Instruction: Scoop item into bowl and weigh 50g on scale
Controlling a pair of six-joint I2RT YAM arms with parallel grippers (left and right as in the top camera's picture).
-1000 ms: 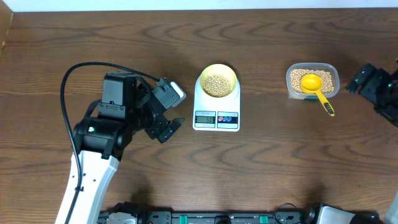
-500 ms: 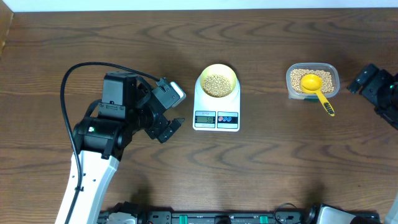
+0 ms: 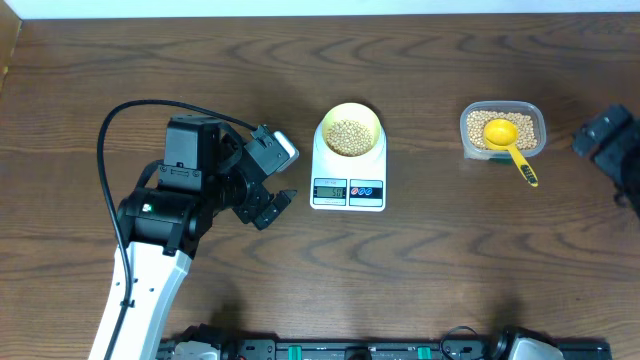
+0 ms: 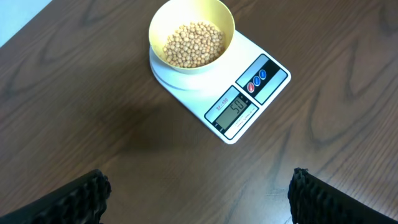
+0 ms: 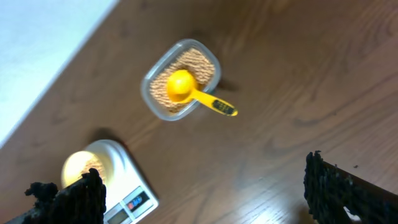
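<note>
The pale yellow bowl (image 3: 350, 130) holds beige beans (image 3: 349, 136) and stands on the white scale (image 3: 349, 185). In the left wrist view the bowl (image 4: 191, 28) with its beans (image 4: 193, 45) sits on the scale (image 4: 273, 78), whose display reads about 50. The scale also shows in the right wrist view (image 5: 127, 190). My left gripper (image 3: 268, 208) is open and empty, just left of the scale. My right gripper (image 3: 600, 135) is open and empty at the far right edge, right of the tub.
A clear plastic tub (image 3: 503, 130) of beans stands right of the scale, with a bright yellow scoop (image 3: 508, 140) resting in it, handle pointing front right. They also show in the right wrist view (image 5: 180, 78). A black cable (image 3: 130, 110) loops over the left arm.
My right arm has drawn back to the right, away from the tub. The left arm, bowl, scale and scoop have not moved.
</note>
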